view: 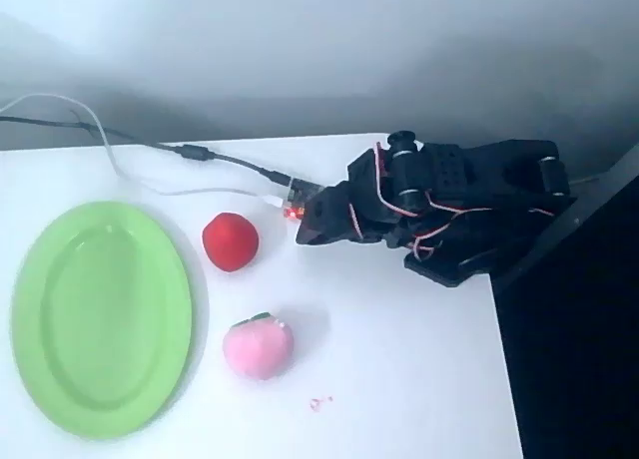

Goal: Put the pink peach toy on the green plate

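Plate: one large oval light-green plastic plate (100, 319) with a raised rim, at the left of the white table (399, 379) in the overhead view; nothing lies on it.
Red ball: one solid red ball (231, 241), just right of the plate's upper rim, apart from it.
Peach: one small round light-pink plush peach toy (259, 347) with a green leaf patch on top, on the table right of the plate, below the red ball.
Cables: two, one black (150, 142), one white (110, 160), along the table's far edge.
Arm: one black arm (449, 205), folded at the upper right.
Gripper: one gripper (310, 220), pointing left near the red ball, touching nothing; finger spread cannot be made out.
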`<move>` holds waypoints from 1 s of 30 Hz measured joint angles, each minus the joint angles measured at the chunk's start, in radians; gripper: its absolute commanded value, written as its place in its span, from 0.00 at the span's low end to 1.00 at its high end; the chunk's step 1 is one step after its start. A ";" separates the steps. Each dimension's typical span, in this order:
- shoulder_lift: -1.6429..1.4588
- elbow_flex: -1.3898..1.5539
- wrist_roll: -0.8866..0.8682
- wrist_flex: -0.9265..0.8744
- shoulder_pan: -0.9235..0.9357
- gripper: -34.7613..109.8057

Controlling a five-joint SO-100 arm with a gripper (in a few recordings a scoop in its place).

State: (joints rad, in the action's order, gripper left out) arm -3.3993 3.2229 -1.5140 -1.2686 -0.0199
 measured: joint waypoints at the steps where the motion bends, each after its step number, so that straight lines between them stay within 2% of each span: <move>1: 0.000 0.000 0.000 0.000 0.000 0.24; 24: 0.000 -0.009 -0.038 0.032 0.015 0.24; 28: 0.083 -0.184 -0.040 0.051 0.017 0.24; 30: 0.189 -0.318 -0.114 0.080 -0.015 0.30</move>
State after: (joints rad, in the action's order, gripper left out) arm -3.2106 2.9054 -1.6276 -1.1888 -0.0353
